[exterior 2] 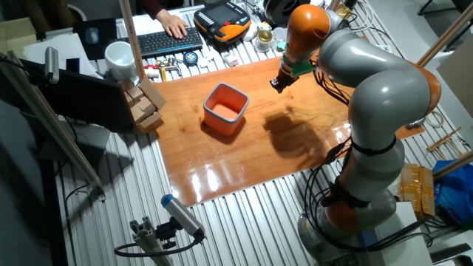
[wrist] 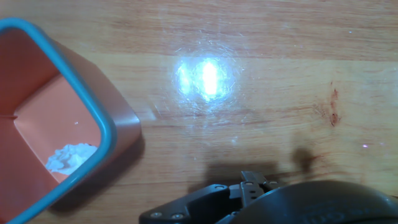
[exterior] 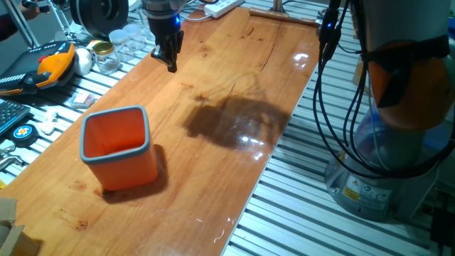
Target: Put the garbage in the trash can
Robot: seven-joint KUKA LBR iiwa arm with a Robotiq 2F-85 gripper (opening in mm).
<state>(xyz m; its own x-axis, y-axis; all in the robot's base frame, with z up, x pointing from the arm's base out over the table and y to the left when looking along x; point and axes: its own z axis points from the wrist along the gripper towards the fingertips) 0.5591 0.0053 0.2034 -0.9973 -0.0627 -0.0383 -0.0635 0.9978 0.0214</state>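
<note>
1. Orange trash can (exterior: 117, 148) with a grey rim stands upright on the wooden table (exterior: 234, 121), near the front.
2. White crumpled garbage (wrist: 69, 157) lies on the floor of the can, seen in the hand view.
3. Farther back, the gripper (exterior: 170, 57) hangs over the table, well apart from the can. Its black fingers look close together and hold nothing.

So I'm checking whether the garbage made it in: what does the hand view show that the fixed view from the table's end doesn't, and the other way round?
Only the hand view looks down into the trash can: a crumpled white wad lies on its floor. Only the fixed view shows the whole gripper, hanging above bare wood away from the bin with nothing visible between its fingers, and the clutter beyond the table edge. Both show the orange, grey-rimmed bin upright on the wooden table.
</note>
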